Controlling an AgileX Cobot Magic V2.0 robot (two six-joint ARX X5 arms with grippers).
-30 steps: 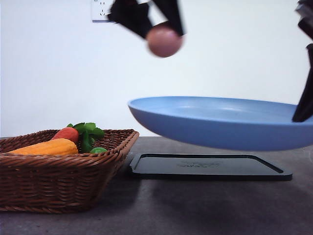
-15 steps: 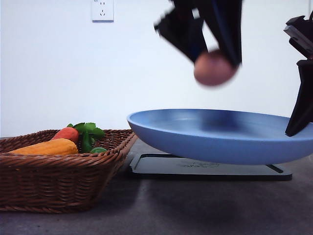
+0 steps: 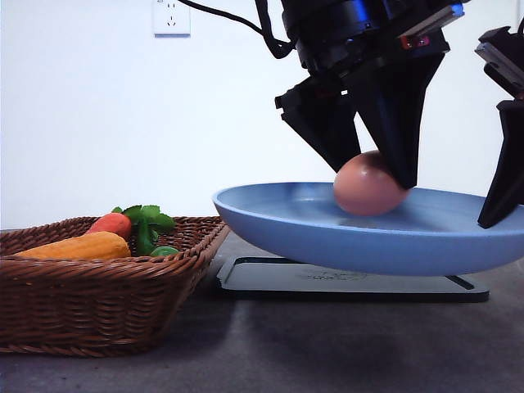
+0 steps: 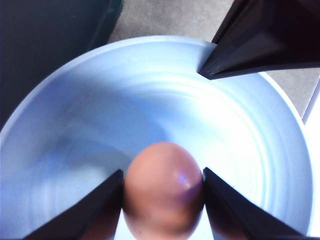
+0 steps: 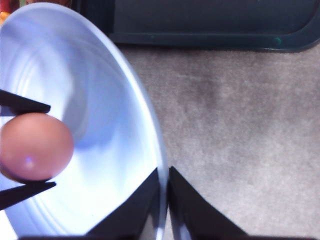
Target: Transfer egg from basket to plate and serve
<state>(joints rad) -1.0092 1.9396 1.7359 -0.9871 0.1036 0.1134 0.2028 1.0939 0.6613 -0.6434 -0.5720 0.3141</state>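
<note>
The pinkish-brown egg (image 3: 368,184) is low inside the light blue plate (image 3: 286,221), still pinched between the two black fingers of my left gripper (image 3: 372,182). Seen from the left wrist, the egg (image 4: 162,187) fills the gap between the fingers of the left gripper (image 4: 162,200) over the plate (image 4: 100,100). My right gripper (image 3: 499,209) is shut on the plate's right rim and holds the plate tilted above the table. Its fingers (image 5: 150,200) clamp the rim of the plate (image 5: 125,100) in the right wrist view, with the egg (image 5: 35,146) inside. The wicker basket (image 3: 98,303) stands at the left.
In the basket lie a red-orange vegetable with green leaves (image 3: 115,223) and a long yellow-orange vegetable (image 3: 78,246). A flat black tray (image 3: 352,282) lies on the grey table under the plate. A wall socket (image 3: 171,16) is on the white wall behind.
My left gripper has carried the egg rightward and down into the plate. The plate dropped slightly earlier and now holds still.
</note>
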